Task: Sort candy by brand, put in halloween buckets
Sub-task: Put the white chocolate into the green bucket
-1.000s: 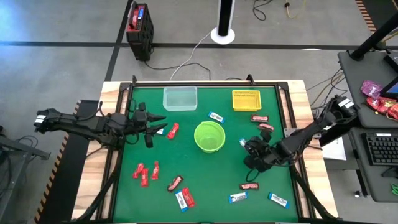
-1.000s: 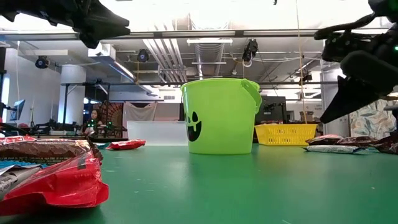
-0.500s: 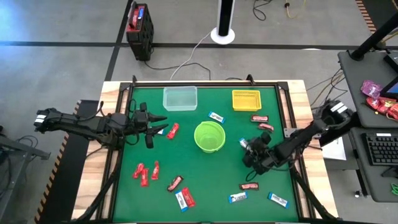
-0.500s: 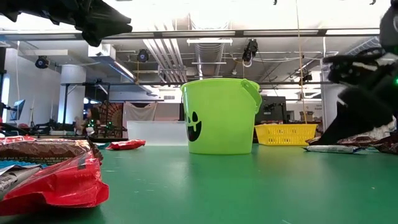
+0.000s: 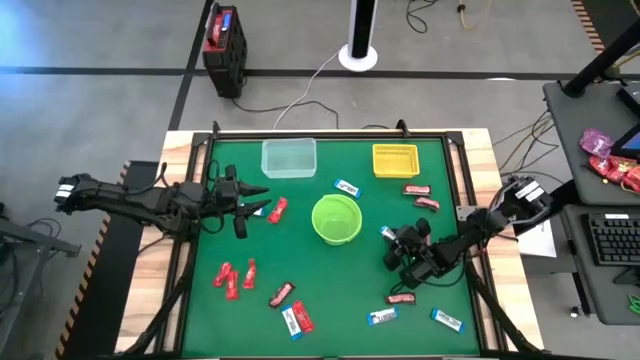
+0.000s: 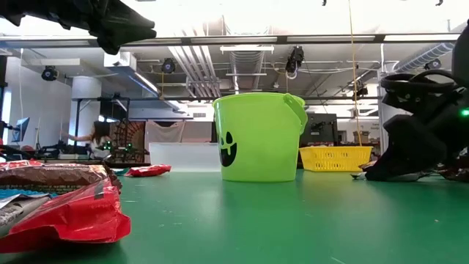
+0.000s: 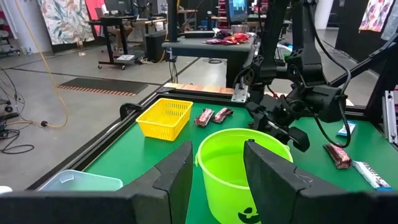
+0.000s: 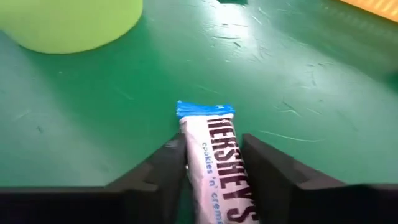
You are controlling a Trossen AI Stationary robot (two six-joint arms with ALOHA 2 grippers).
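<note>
Hershey's bar [image 8: 217, 163] lies lengthwise between right hand's [image 8: 211, 168] fingers.

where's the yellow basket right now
In the high view the yellow basket sits at the mat's far edge, right of the clear box, above the green bucket.

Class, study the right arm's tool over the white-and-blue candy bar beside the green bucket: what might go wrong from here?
1. The right tool straddles the white-and-blue bar near one end; lifted that way, it might droop or slip free.
2. The green bucket stands close by, so a swing of the arm might knock it.
3. A dark brown bar lies just behind the tool on the table and might be dragged along.
</note>
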